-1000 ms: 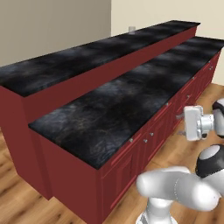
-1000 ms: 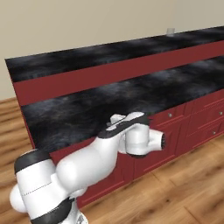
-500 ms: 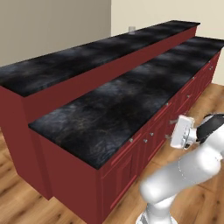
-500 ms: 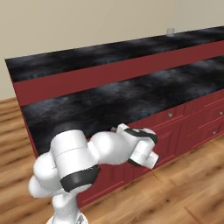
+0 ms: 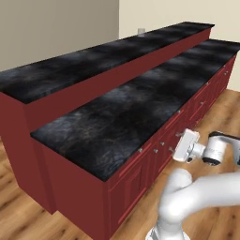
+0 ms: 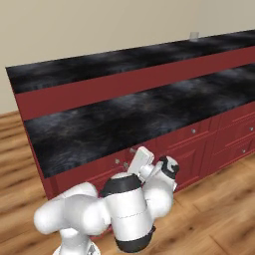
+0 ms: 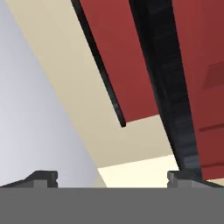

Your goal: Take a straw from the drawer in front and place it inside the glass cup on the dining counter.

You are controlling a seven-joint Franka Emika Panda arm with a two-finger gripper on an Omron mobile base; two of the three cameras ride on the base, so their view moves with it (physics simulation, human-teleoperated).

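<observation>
The glass cup (image 5: 140, 31) (image 6: 194, 35) stands far along the dining counter (image 5: 70, 70) (image 6: 99, 62), a raised black marbled top. Under the lower countertop, the wide red drawer (image 5: 131, 161) (image 6: 99, 169) is shut, so the straw is hidden. My gripper (image 5: 177, 146) (image 6: 134, 151) (image 7: 113, 179) hovers just in front of the cabinet face, level with the drawer row and near that drawer's right end. It is apart from the small metal handle (image 5: 139, 150) (image 6: 117, 161). The fingertips (image 7: 43, 177) stand wide apart with nothing between them.
The lower black countertop (image 5: 140, 108) (image 6: 124, 119) overhangs the drawers. Narrower red drawers (image 5: 206, 89) (image 6: 234, 142) run on to the right, with cabinet doors (image 5: 136, 192) below. Wooden floor (image 5: 220, 140) (image 6: 214, 209) lies in front. My own elbow and forearm (image 6: 124, 209) crowd the space before the cabinets.
The hand has swung left toward the cabinet face and dropped slightly, from beside the counter's edge to the drawer row. The elbow has swung to the right. The drawer stays shut.
</observation>
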